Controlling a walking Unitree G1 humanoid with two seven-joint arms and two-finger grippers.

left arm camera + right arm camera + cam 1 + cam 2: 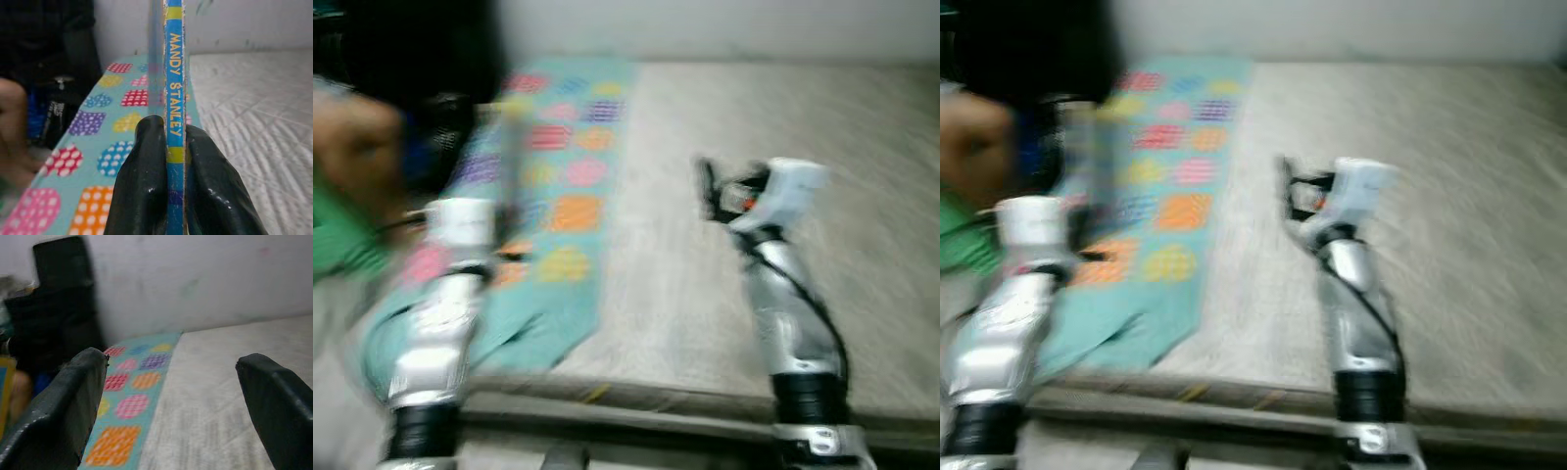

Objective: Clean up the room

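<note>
My left gripper [168, 123] is shut on a thin blue book [174, 88], seen spine-on, with "MANDY STANLEY" in yellow letters. In the blurred eye views the book [512, 162] stands upright above the left wrist, over a teal blanket [570, 186] patterned with dotted coloured squares. The blanket lies along the left side of a pale quilted mattress [773, 117]. My right gripper [171, 363] is open and holds nothing. It hovers above the bare mattress, right of the blanket.
A person is at the far left: a bare limb [352, 142] and green clothing [337, 245]. A dark bulky shape [411, 59] stands behind them against the white wall [195, 279]. The mattress front edge [636, 397] runs just ahead of me.
</note>
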